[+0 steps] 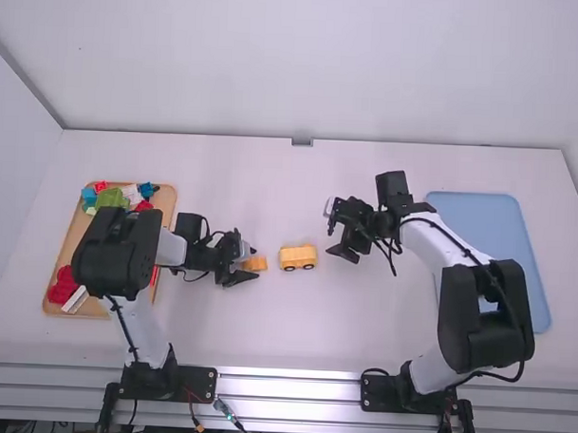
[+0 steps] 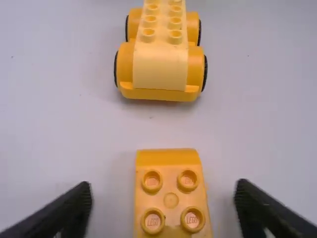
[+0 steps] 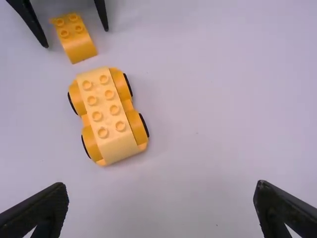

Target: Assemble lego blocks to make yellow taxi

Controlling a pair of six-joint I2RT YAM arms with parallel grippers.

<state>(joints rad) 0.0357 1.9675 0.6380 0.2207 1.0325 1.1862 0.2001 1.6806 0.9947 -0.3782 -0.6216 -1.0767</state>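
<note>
Wheeled base (image 1: pixel 298 258) looks done; yellow block (image 2: pixel 171 198), left of it, unmounted. My left gripper (image 2: pixel 163 193) and right gripper (image 3: pixel 161 191): wide open, empty.

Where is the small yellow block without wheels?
In the high view, the small block lies left of the wheeled base, between the open fingers of the left tool.

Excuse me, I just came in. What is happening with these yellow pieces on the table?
The robot seems to be building a yellow taxi. Its left tool is open around a small yellow block, one finger on each side, not gripping it. The yellow wheeled base stands nearby, separate from the block. The right tool hangs open on the base's other side, holding nothing.
</note>
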